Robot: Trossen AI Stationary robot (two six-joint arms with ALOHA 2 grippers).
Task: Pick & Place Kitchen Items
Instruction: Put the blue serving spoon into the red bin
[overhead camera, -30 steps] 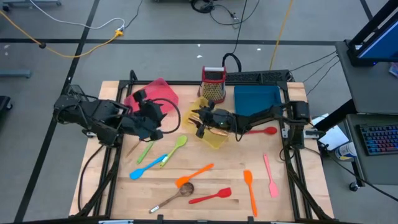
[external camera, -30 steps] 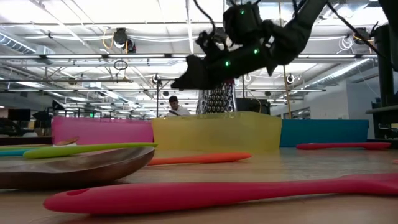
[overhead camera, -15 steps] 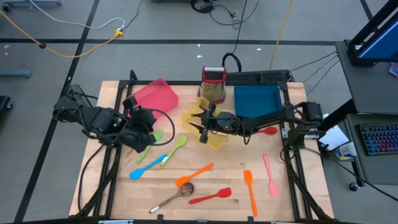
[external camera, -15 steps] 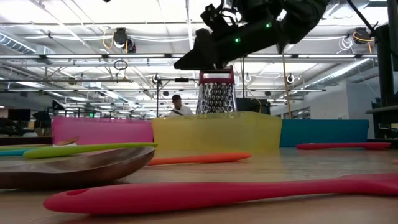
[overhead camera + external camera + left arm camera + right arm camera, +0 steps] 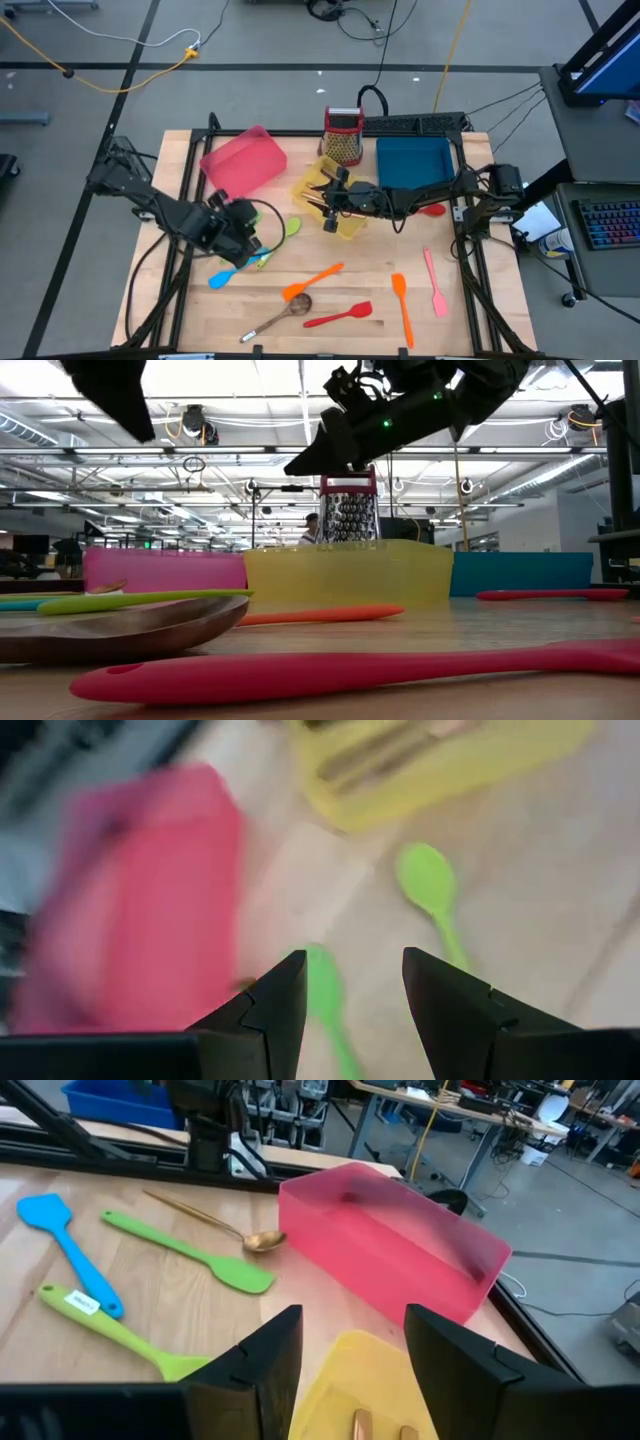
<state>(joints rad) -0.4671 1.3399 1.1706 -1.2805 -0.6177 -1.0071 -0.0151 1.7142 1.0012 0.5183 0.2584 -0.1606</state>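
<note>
The left gripper [image 5: 350, 985] is hovering over the wooden table [image 5: 350, 335] with its two dark fingers spread wide and nothing between them. Just beyond it, a green spatula [image 5: 325, 990] and a green spoon [image 5: 432, 890] are lying flat on the wood, with the pink tray [image 5: 140, 890] to one side and the yellow tray [image 5: 440, 765] farther off. From above, this gripper is sitting left of centre, near a blue spatula [image 5: 222, 277].

The right gripper [image 5: 350, 1345] is hanging over the yellow tray [image 5: 345, 224], fingers also wide apart and empty. Copper cutlery [image 5: 358, 1425] is resting inside that tray. Past it, a copper spoon [image 5: 215, 1223] is lying beside the pink tray [image 5: 400, 1245].

Orange [image 5: 312, 279], red [image 5: 340, 316] and pink [image 5: 433, 282] spatulas and a brownish spoon [image 5: 280, 316] are scattered across the near half of the table. A red-topped grater [image 5: 343, 136] is standing upright behind the yellow tray, beside the blue tray [image 5: 412, 160].
</note>
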